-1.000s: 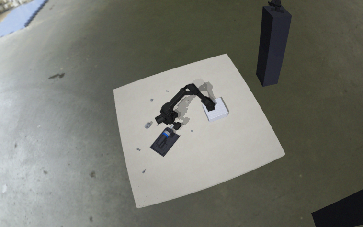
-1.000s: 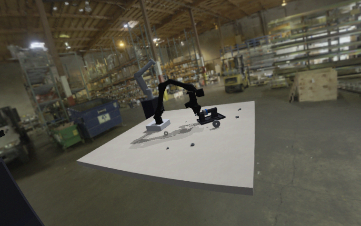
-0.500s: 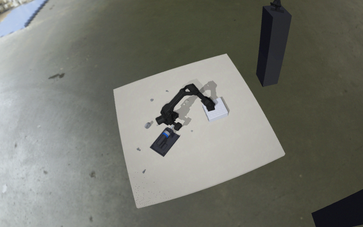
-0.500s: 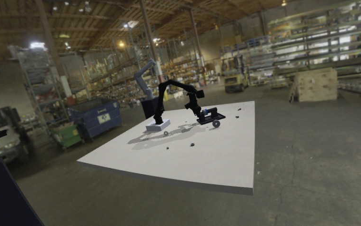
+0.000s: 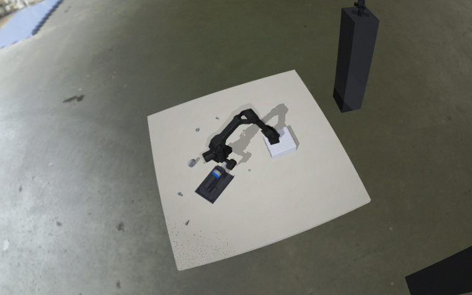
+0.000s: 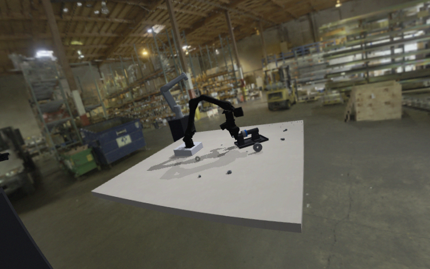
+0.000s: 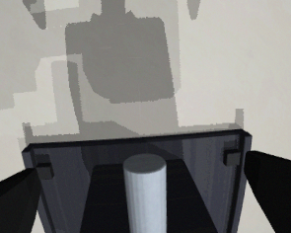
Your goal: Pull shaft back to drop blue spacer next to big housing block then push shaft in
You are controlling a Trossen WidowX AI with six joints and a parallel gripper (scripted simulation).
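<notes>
The shaft's (image 7: 145,197) lower part is cut off in the wrist view.
</notes>
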